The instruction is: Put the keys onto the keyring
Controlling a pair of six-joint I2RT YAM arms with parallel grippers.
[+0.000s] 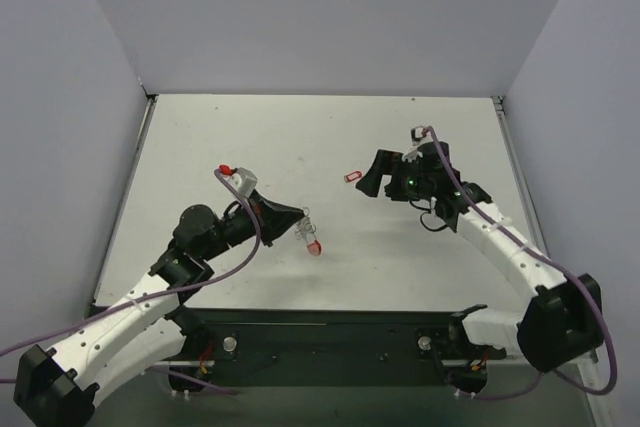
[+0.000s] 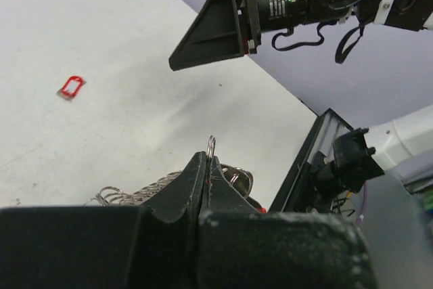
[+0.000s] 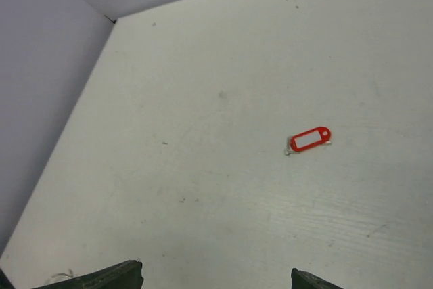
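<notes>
The keys, a tiny red tag with a pale centre, lie flat on the white table, just left of my right gripper. That gripper is open and holds nothing. In the right wrist view the tag lies ahead and to the right of the wide-apart fingertips. My left gripper is shut on the keyring's silver wire rings, and the red clip hangs below them. In the left wrist view one ring pokes up between the closed jaws, with more rings bunched behind.
Grey walls close the table at the back and both sides. A black rail runs along the near edge between the arm bases. From the left wrist, the right gripper hangs above the table, with the tag to its left.
</notes>
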